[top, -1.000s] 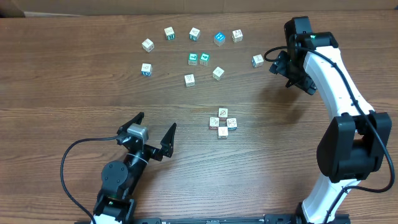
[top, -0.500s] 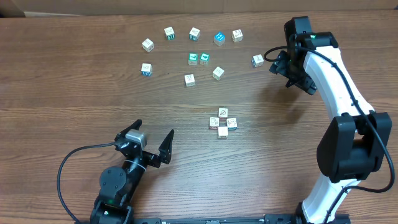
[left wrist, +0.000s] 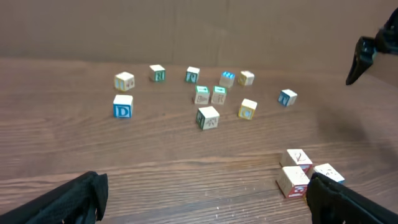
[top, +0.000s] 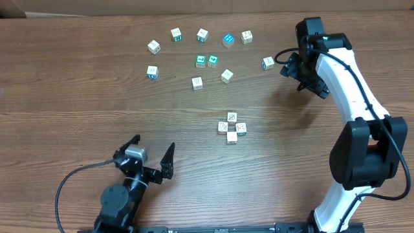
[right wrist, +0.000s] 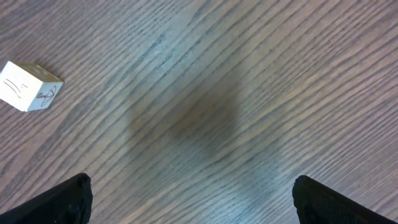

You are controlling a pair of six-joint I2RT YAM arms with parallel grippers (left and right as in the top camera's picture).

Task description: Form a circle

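The left tool (top: pixel 154 143) is held well above the near edge of the surface (top: pixel 77 97), its two dark fingers spread wide apart and nothing between them. In the left wrist view those fingers show only as black shapes in the bottom corners, with cubes on the surface beyond them. The right tool (top: pixel 301 77) hangs over the far right part of the surface, also released and holding nothing; its own camera shows open wood between the finger ends.

The circle (top: pixel 231 128) lies near the middle of the surface, to the right of and beyond the left tool and well apart from both tools. It is a tight cluster of four small whitish cubes pressed together.

Beyond it, eleven loose cubes (top: pixel 202 35) lie scattered across the far part of the surface, some with blue or green printed faces. One of them, a lone cube (top: pixel 268 63), lies just beside the right tool, on its left.
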